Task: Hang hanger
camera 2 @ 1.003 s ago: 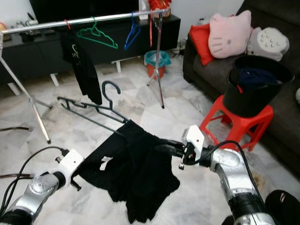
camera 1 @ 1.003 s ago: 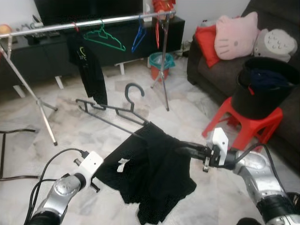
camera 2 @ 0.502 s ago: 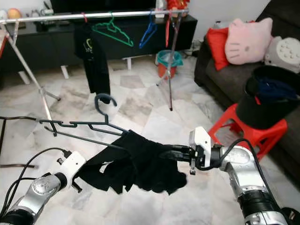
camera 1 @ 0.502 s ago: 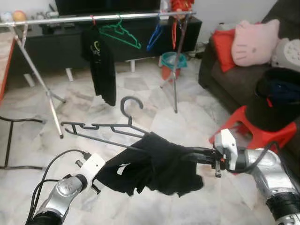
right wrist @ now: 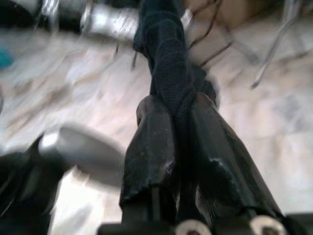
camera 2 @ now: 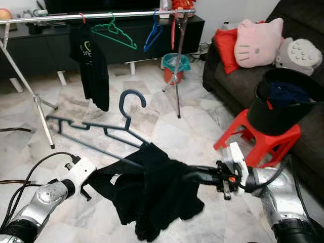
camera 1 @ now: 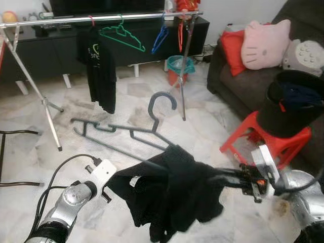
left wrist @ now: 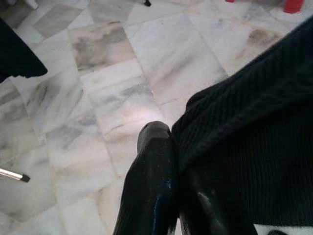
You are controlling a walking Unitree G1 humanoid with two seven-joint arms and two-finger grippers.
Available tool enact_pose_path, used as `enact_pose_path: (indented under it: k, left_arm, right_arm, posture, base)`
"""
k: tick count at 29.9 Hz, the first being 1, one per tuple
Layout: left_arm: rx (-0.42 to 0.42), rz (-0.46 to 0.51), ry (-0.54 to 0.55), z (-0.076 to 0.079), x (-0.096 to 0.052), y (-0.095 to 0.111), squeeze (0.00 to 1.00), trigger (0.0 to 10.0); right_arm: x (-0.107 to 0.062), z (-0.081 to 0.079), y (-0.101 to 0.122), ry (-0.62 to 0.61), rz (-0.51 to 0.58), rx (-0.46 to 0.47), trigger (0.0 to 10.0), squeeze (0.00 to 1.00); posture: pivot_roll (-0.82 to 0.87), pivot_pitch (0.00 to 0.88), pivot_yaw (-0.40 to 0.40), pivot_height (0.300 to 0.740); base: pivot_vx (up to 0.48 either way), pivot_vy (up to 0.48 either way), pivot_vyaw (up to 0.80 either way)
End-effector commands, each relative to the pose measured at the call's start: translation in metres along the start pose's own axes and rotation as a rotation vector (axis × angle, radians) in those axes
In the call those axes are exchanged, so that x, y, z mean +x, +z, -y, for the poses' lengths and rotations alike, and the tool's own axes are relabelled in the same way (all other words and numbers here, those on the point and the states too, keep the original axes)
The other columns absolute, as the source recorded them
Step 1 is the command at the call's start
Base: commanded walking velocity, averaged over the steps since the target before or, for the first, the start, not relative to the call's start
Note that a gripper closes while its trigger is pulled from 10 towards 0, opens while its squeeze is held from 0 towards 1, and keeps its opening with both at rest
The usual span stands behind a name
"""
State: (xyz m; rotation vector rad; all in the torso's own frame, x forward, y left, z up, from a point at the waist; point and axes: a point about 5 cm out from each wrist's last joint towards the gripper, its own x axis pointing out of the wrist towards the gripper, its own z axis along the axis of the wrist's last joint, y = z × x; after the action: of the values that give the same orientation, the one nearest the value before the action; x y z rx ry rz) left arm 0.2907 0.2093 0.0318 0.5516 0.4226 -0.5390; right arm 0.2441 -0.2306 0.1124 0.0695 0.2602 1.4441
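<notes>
Both hands clenched on the black garment [camera 1: 174, 195], left hand [left wrist: 178, 161] and right hand [right wrist: 178, 122], dark hanger [camera 1: 126, 134] seemingly threaded through it, held below the clothes rail [camera 1: 101, 18].

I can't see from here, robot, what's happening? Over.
Left gripper and right gripper both shut on black garment. Dark hanger partly under it. Rail ahead.
</notes>
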Motion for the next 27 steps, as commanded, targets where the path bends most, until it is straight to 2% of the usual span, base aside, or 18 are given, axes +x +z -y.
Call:
enact_pose_path:
  k: [1, 7, 9, 14, 17, 20, 23, 27]
  left_arm:
    - [-0.012, -0.168, 0.079, -0.027, -0.024, -0.034, 0.0, 10.0]
    - [0.002, -0.188, 0.084, -0.035, -0.028, -0.036, 0.0, 10.0]
    - [0.006, -0.196, 0.086, -0.037, -0.029, -0.037, 0.0, 10.0]
    - [0.015, -0.204, 0.087, -0.041, -0.031, -0.037, 0.0, 10.0]
    - [0.032, -0.21, 0.106, -0.05, -0.032, -0.035, 0.0, 10.0]
    - [0.038, -0.209, 0.119, -0.054, -0.033, -0.033, 0.0, 10.0]
    - [0.043, -0.205, 0.145, -0.058, -0.034, -0.032, 0.0, 10.0]
    - [0.044, -0.193, 0.167, -0.055, -0.03, -0.03, 0.0, 10.0]
  right_arm:
    - [-0.02, -0.005, 0.012, 0.005, -0.022, -0.047, 10.0, 0.0]
    - [-0.031, -0.015, 0.008, 0.019, -0.104, -0.018, 10.0, 0.0]
    - [-0.035, -0.023, 0.005, 0.048, -0.172, -0.007, 10.0, 0.0]
    - [-0.038, -0.036, 0.003, 0.099, -0.23, 0.017, 10.0, 0.0]
    - [-0.044, -0.043, 0.002, 0.114, -0.272, 0.033, 10.0, 0.0]
    - [-0.048, -0.045, 0.004, 0.106, -0.269, 0.036, 10.0, 0.0]
    - [-0.055, -0.039, 0.011, 0.033, -0.189, 0.015, 10.0, 0.0]
    - [-0.054, -0.034, 0.01, -0.033, -0.124, -0.001, 10.0, 0.0]
  posture:
    - [-0.03, 0.0, -0.015, 0.74]
    - [-0.03, 0.0, -0.014, 0.74]
    - [-0.03, 0.0, -0.011, 0.74]
    - [-0.04, 0.0, -0.011, 0.74]
    - [-0.04, 0.0, -0.01, 0.74]
    - [-0.04, 0.0, -0.011, 0.74]
    - [-0.05, 0.0, -0.006, 0.74]
    - [-0.05, 0.0, -0.007, 0.74]
  base:
    - [0.0, 0.0, 0.0]
    - [0.0, 0.0, 0.0]
    - [0.0, 0.0, 0.0]
    - [0.0, 0.0, 0.0]
    - [0.0, 0.0, 0.0]
    - [0.0, 0.0, 0.0]
    - [0.0, 0.0, 0.0]
    - [0.0, 0.0, 0.0]
